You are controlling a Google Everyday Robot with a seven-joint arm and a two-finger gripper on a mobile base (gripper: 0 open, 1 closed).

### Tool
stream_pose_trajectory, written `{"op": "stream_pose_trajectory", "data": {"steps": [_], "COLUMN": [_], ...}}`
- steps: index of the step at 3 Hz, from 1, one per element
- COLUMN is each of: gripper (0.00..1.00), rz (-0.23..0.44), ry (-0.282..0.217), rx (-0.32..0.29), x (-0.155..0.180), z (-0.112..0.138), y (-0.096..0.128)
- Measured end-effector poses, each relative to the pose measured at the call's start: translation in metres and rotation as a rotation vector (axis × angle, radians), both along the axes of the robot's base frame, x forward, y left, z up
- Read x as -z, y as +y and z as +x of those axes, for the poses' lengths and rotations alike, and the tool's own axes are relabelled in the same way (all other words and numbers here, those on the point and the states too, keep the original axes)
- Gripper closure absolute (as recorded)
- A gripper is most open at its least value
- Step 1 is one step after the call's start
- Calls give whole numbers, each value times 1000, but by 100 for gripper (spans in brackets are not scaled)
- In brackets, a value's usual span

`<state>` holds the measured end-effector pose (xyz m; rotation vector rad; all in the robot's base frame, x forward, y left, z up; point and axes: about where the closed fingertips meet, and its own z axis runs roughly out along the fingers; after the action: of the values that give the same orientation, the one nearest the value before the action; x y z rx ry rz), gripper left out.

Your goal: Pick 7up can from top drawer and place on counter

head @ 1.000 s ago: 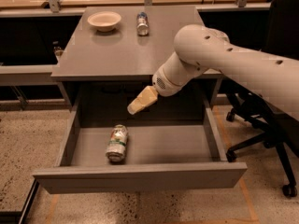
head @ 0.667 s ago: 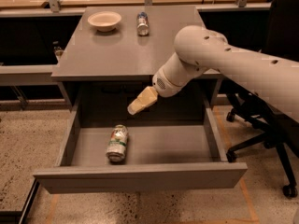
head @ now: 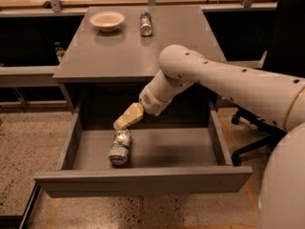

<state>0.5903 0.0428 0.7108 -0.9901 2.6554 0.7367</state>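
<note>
Can: The small white-and-green 7up can with silver metal ends (head: 119, 147) is seen lying on its side on the floor of the wide shallow grey top drawer (head: 143, 181), in the drawer's left half.
Long axis: It is laid roughly from the drawer's front to its back.
Gripper: The tan gripper (head: 125, 120) is held over the drawer's left half, nearer the drawer's back, angled downward.
Gripper state: Open or closed cannot be told; nothing is seen to be held.
Relation: The can is judged to lie just below the gripper, toward the drawer's front.
Destination: The smooth grey table (head: 124, 51) is set above the drawer's back.
</note>
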Motion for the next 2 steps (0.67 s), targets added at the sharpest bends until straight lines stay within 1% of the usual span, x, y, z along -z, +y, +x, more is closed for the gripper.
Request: {"op": "stream_pose_trajectory", "data": {"steps": [1, 2], "gripper": [0, 0], "rz": [-14, -47], "ry": [110, 168], "rx": [-10, -7], "x": [37, 66], "z": [-18, -30], "y": [33, 61]}}
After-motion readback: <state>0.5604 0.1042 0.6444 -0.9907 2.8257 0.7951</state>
